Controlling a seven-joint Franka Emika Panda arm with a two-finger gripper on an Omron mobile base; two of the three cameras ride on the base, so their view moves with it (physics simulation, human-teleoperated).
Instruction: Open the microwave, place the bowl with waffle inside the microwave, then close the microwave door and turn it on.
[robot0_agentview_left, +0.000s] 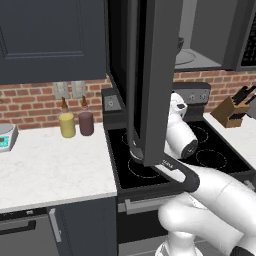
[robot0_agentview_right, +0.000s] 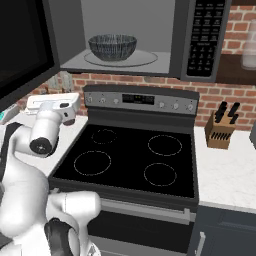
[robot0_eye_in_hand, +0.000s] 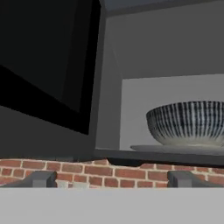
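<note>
The microwave (robot0_agentview_right: 200, 40) stands open above the stove. Its door (robot0_agentview_left: 150, 75) is swung out to the left, and the door's black window (robot0_eye_in_hand: 43, 65) fills the upper left of the hand view. The bowl (robot0_agentview_right: 112, 47), dark with pale streaks, sits on the round glass plate (robot0_agentview_right: 145, 59) inside the grey cavity. It appears again at the right of the hand view (robot0_eye_in_hand: 188, 122). The waffle is hidden below the bowl's rim. My gripper (robot0_eye_in_hand: 113, 179) is open and holds nothing. It hangs below and in front of the cavity, left of the bowl and close to the door.
The black stove (robot0_agentview_right: 130, 155) lies directly under the microwave. A knife block (robot0_agentview_right: 218, 131) stands on the right counter. On the left counter a yellow jar (robot0_agentview_left: 67, 125) and a maroon jar (robot0_agentview_left: 86, 123) stand by the brick wall, with a kitchen scale (robot0_agentview_left: 6, 137) further left.
</note>
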